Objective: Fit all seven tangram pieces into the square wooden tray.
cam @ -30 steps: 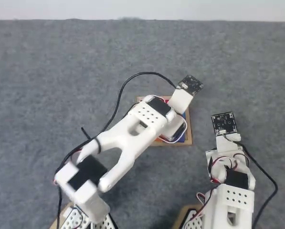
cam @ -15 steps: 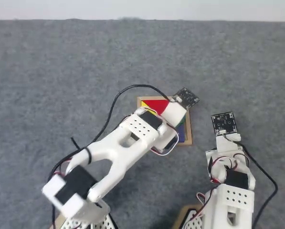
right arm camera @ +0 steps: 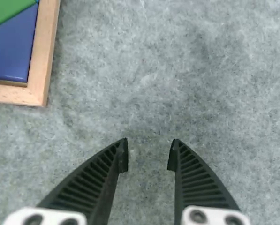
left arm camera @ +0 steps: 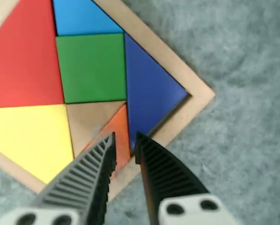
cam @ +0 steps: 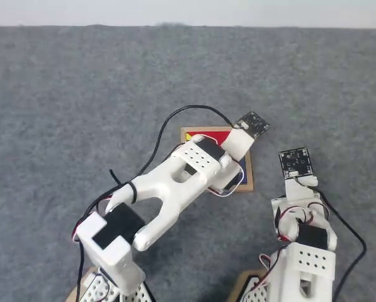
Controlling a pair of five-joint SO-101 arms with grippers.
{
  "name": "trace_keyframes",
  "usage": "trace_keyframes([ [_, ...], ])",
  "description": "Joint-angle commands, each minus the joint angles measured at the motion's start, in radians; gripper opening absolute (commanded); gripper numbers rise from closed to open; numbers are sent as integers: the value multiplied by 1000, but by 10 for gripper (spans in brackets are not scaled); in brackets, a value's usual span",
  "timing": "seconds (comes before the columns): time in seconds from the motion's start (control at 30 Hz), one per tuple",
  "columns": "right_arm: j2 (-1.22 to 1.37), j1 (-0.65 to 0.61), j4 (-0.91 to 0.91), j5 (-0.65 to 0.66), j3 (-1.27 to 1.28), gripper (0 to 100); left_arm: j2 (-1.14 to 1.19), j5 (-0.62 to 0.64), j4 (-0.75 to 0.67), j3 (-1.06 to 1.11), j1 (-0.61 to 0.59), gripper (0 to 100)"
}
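Note:
The square wooden tray holds red, light blue, green, dark blue and yellow pieces. An orange parallelogram lies between a bare wooden triangle and the dark blue piece. My left gripper hangs just above the orange piece with its fingers almost together; whether it touches the piece I cannot tell. In the high view the left arm covers most of the tray. My right gripper is open over bare carpet, near a tray corner.
Grey carpet covers the whole table. The right arm stands at the near right, folded back beside the tray. A black cable loops up from the left arm. Wooden base edges show at the near edge.
The left arm drew back and uncovered the red piece, then swung forward over the tray again. The right arm stayed still.

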Motion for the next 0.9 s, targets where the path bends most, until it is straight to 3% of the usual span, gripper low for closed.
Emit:
trace_keyframes([
  [0.0, -18, -10, -12, 12, -25, 158, -209, 5, 48, -21, -6, 61],
  [0.2, -18, -12, -10, 8, -25, 152, -574, 72, -101, 242, -123, 61],
  [0.4, -18, -13, 7, 6, -32, 3, -968, 68, -203, 527, -359, 62],
  [0.73, -19, -13, 117, 3, -126, 22, -1634, 69, -198, 955, -661, 64],
  [0.87, -19, -13, 171, 3, -180, 17, -1904, 69, -104, 1069, -770, 66],
])
